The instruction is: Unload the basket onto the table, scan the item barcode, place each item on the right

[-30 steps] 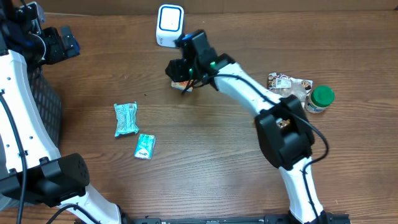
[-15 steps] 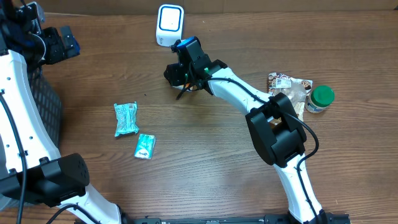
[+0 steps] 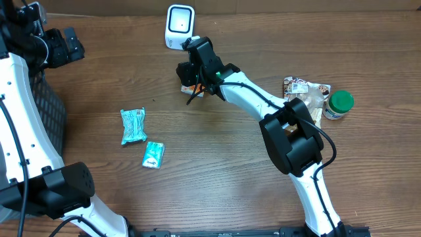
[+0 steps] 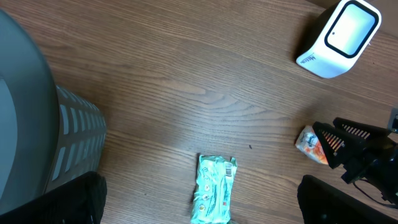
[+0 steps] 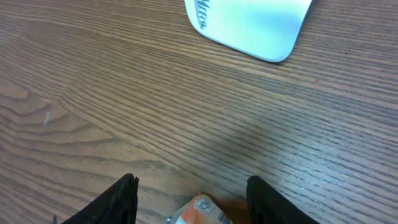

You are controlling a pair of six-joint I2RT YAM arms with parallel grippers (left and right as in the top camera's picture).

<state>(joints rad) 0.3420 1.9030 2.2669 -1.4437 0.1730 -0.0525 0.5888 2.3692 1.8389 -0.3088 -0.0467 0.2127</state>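
Here, the orange packet (image 4: 310, 144) lies by the part-open fingers of the right gripper (image 5: 191, 186), just in front of the white scanner (image 3: 179, 25) and close beside it without touching, on the wooden table (image 3: 217, 171). Far to the left, the left gripper (image 3: 74, 46) hangs near a mesh basket (image 4: 71, 134) with its jaws spread wide, holding nothing. Two green packets (image 3: 133, 125) lie apart at mid-table, and a green-lidded jar (image 3: 340, 104) stands off to the right.

overhead looks down at a slant; both wrist views (right far nearer) share the scanner (image 4: 339, 37).
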